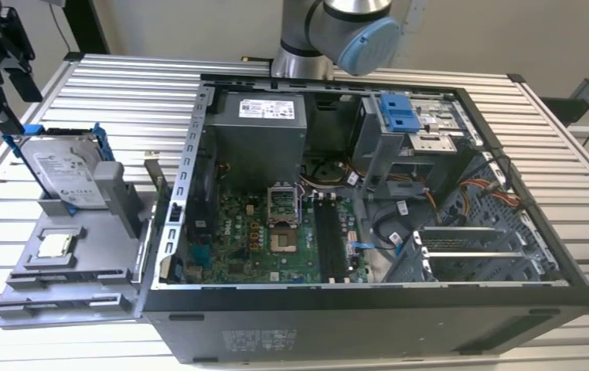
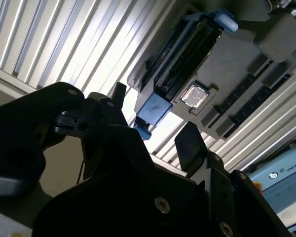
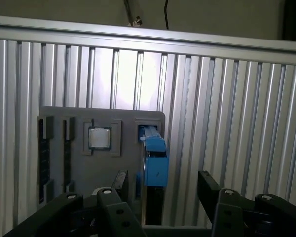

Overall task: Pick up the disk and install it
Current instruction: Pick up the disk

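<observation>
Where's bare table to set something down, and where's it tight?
Bare slats lie behind the grey tray up to the table's far edge, and along the exterior view's right of the computer case. Crowded: the tray, holding the disk and processor chip, and the case interior.

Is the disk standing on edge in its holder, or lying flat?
On edge: in the exterior view the disk rises from a slot in the grey holder, labelled face showing.

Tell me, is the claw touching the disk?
Apart. In the first wrist view the open claw straddles the disk, with a gap showing on each side.
</observation>
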`<state>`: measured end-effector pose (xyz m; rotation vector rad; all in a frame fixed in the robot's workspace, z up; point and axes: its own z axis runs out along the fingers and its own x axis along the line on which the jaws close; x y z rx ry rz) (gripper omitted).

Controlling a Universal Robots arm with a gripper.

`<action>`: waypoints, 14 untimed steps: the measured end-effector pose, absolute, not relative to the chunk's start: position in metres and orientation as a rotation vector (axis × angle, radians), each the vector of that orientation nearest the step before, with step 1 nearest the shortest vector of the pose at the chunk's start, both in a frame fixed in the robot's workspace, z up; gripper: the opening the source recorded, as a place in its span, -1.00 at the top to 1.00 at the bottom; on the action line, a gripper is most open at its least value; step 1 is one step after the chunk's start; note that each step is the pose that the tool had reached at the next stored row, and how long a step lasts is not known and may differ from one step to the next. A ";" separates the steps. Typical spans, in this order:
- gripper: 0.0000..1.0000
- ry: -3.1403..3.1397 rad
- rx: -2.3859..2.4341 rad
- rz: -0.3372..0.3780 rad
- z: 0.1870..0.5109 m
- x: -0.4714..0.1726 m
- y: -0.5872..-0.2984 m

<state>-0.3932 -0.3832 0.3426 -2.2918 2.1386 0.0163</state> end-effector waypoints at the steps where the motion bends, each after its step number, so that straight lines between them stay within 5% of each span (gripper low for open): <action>1: -1.00 2.139 -2.292 0.016 0.343 -0.393 -0.383; 14: -1.00 2.139 -2.292 0.016 0.339 -0.393 -0.383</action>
